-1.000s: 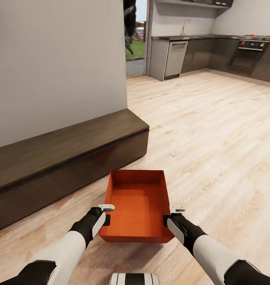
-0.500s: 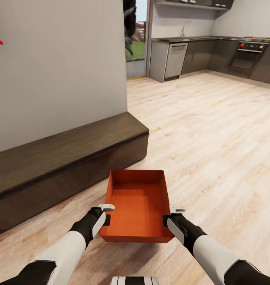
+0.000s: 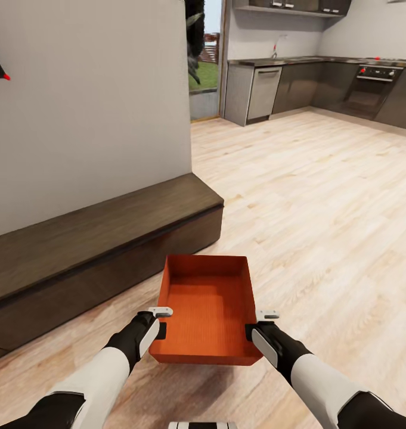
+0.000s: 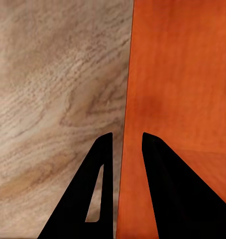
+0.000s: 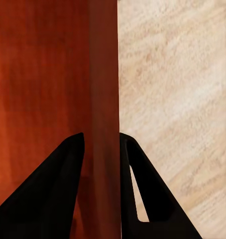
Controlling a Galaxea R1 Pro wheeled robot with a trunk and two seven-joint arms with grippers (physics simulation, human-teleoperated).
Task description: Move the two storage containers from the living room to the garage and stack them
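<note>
One orange-red storage container [image 3: 207,307] hangs in front of me above the light wood plank floor of the living room. My left gripper [image 3: 160,322] is shut on its left wall, and my right gripper [image 3: 257,323] is shut on its right wall. In the left wrist view the two black fingers [image 4: 100,164] straddle the container's wall [image 4: 130,124]. The right wrist view shows its fingers [image 5: 73,154] pinching the opposite wall [image 5: 103,99] the same way. The bin is open on top with nothing inside.
A long dark low cabinet [image 3: 89,238] runs along the grey wall at my left. Ahead lies open plank floor [image 3: 310,179] leading to a kitchen with dark cabinets [image 3: 304,83], an oven [image 3: 372,86] and a doorway [image 3: 204,65] to outdoors.
The whole picture has slid slightly as the camera moved up; the cabinet and kitchen sit a little differently. Both grippers keep the same hold on the container.
</note>
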